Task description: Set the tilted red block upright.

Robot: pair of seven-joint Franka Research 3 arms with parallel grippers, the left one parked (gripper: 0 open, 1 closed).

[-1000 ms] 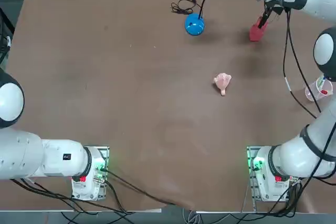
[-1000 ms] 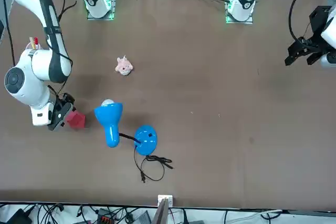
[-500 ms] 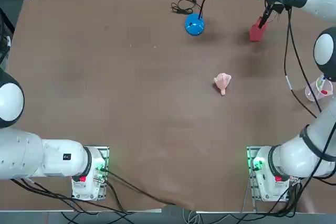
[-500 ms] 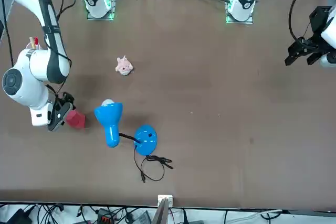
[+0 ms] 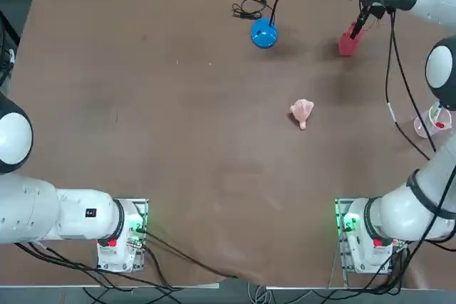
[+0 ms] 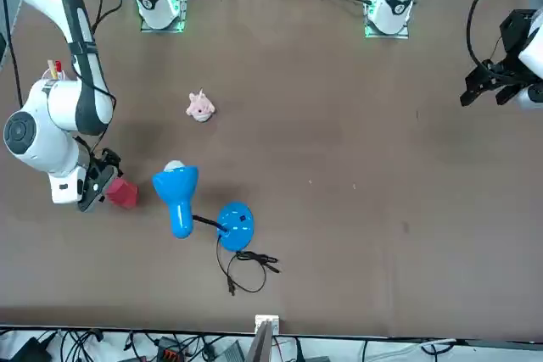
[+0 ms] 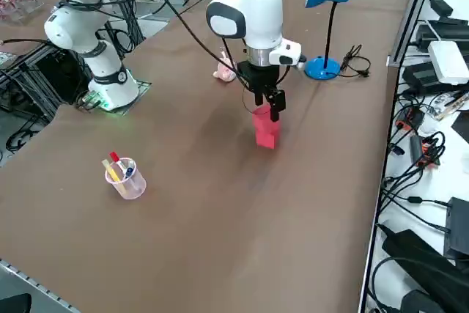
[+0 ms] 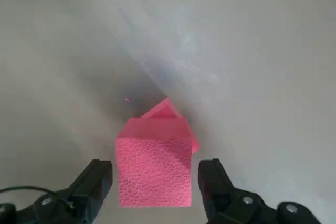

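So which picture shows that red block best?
The right wrist view: the block fills the frame between the open tool's fingers. The side view shows it standing; top and front views show only a small red patch.

The right arm reaches far out, wrist pointing down; the right gripper (image 8: 155,182) hangs low, fingers (image 8: 97,182) spread
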